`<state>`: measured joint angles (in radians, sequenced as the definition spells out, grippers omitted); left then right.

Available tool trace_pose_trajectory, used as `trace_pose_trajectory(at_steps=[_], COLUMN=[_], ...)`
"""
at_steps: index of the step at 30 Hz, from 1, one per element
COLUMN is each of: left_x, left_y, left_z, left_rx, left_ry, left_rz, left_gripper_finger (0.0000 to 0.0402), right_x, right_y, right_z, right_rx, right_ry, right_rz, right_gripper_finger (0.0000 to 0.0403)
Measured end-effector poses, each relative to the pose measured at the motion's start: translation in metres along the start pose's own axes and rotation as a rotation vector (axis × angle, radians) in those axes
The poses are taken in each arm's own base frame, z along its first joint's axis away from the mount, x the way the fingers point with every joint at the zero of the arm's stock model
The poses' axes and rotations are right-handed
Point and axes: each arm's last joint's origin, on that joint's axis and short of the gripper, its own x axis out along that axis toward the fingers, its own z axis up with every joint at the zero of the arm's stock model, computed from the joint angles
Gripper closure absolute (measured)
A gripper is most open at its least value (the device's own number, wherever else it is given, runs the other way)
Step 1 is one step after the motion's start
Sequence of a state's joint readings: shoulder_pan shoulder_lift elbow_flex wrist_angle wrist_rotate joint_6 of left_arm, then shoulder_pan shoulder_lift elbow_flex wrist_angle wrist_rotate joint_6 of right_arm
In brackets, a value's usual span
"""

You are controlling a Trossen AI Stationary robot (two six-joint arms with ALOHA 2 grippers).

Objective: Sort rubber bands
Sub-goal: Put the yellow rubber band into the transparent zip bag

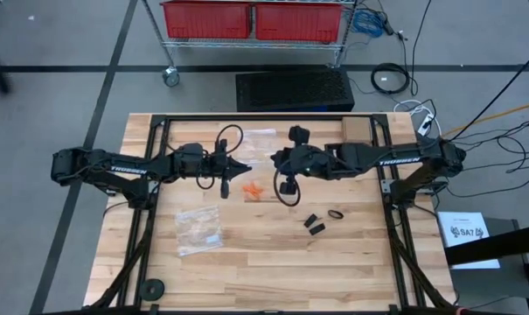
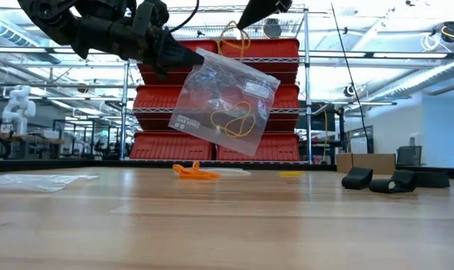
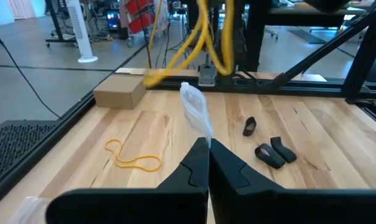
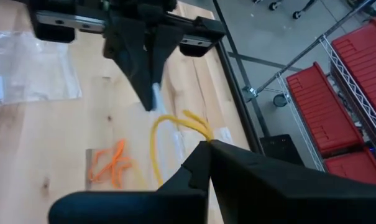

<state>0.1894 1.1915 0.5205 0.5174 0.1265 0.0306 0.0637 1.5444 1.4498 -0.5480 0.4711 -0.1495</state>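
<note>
My left gripper (image 2: 187,54) is shut on a clear zip bag (image 2: 225,101) that hangs over the table's middle, with a pale yellow rubber band (image 2: 238,120) showing through it. My right gripper (image 4: 207,146), a little higher and facing the left one, is shut on a few pale yellow rubber bands (image 4: 172,124), which dangle just above the bag's top (image 2: 233,39). Orange bands (image 1: 254,188) lie in a small heap on the table below. Black bands (image 1: 316,223) lie to the right of them. One yellow band (image 3: 135,160) lies loose on the wood. My left gripper pinches the bag's upper corner (image 2: 200,54) between its two fingers, seen edge-on (image 3: 197,118) in the wrist view. The fingers are about level and point toward the table's right. The bag hangs tilted below them, clear of the table. My right gripper pinches the yellow bands at the top of their loops (image 4: 200,134) between its fingertips. The fingers slant downward toward the table's left. The loops hang slack below them, clear of the table, over the bag's top edge.
A second clear bag (image 1: 198,229) lies flat on the wood at the near left, and another clear one (image 1: 260,136) toward the far edge. A small cardboard box (image 3: 119,93) sits at the table's far right. A black frame (image 1: 382,157) borders the table.
</note>
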Motion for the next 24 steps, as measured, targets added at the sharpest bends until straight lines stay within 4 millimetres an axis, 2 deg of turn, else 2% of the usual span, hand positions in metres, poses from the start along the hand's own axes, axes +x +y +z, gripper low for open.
trace_pose_trajectory(at_steps=[15,24], left_x=[0.0000,0.0000], left_y=[0.0001,-0.0014], left_z=[-0.0003,0.0026], left_rx=[0.001,0.007], left_ry=[0.003,-0.028], left_rz=[0.001,-0.030], left_gripper_finger=[0.0401,0.0401], right_x=[-0.0035,-0.0002], right_y=[0.0082,0.0022], right_z=[-0.0004,-0.0030], right_rx=[0.033,0.045], right_ry=[0.004,0.024], right_rz=[0.051,0.060], right_gripper_finger=[0.0403,0.0403])
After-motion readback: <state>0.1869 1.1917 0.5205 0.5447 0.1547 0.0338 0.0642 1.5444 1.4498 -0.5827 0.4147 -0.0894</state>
